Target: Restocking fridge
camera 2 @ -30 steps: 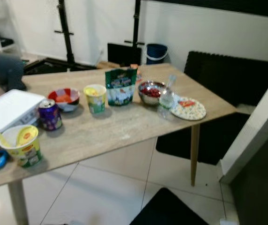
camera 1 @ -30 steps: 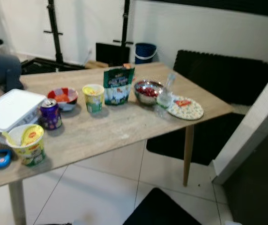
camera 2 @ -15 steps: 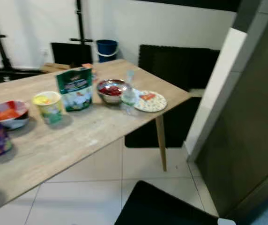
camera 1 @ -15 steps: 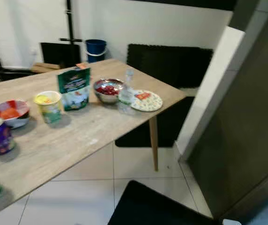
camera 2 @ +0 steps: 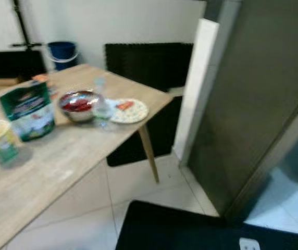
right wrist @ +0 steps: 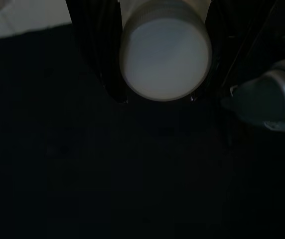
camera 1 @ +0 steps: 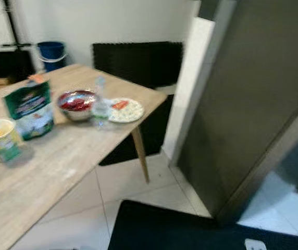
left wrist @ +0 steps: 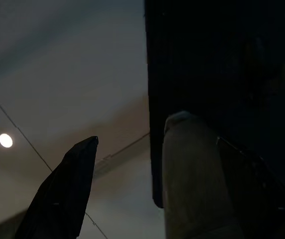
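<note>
A white-capped bottle is clamped between the right gripper fingers, low over dark matting; the left gripper cannot be judged; the fridge is seen closed; groceries remain on the table.

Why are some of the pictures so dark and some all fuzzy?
Both eye views are motion-blurred, so the table and fridge look smeared. The left wrist view is dim, with a small light glare. The right wrist view is almost black except a pale round cap between the fingers.
</note>
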### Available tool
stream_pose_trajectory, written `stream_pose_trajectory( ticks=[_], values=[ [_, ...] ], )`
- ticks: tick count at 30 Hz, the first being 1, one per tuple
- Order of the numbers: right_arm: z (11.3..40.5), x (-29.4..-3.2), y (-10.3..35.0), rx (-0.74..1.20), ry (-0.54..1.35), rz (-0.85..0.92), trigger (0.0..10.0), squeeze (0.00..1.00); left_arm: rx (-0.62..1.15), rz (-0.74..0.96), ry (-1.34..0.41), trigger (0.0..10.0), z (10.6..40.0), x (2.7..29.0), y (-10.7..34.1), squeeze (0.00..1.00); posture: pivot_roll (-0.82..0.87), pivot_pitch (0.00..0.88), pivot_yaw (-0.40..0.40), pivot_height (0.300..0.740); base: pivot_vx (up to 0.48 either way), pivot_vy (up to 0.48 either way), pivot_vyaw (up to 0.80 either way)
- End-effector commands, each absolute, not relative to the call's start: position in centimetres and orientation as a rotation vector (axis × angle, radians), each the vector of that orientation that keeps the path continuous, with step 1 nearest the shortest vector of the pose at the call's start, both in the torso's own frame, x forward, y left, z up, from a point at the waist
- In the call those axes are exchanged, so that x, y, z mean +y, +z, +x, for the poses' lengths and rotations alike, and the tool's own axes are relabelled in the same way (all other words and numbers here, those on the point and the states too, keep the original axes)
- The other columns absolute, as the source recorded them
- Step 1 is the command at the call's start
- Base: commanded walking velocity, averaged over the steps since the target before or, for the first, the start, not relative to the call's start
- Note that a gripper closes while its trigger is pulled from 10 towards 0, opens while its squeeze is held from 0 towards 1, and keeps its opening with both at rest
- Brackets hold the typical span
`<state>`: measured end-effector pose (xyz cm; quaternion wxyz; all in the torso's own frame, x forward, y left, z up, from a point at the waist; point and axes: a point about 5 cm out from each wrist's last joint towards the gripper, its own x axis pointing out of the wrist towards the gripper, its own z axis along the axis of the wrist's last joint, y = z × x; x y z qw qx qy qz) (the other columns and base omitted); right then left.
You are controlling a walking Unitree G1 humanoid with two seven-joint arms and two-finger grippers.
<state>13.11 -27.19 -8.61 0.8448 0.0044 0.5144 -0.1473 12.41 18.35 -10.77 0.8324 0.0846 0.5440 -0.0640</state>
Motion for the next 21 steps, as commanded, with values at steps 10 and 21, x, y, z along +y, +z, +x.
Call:
stream_pose_trajectory(
  ticks=[10, 21],
  values=[
    [13.48, -27.43, -8.41, 1.081, -0.307, -0.009, 10.0, 0.00, 1.158, 0.100, -0.130, 10.0, 12.55, 18.02, -10.76, 0.00, -0.05, 0.000, -0.055, 0.740, 0.000, 0.000, -0.80],
    [13.53, -27.22, -8.47, 1.082, -0.309, -0.001, 10.0, 0.00, 1.157, 0.086, -0.136, 10.0, 12.70, 17.82, -10.73, 0.00, -0.06, 0.000, -0.052, 0.740, 0.000, 0.000, -0.80]
  ],
)
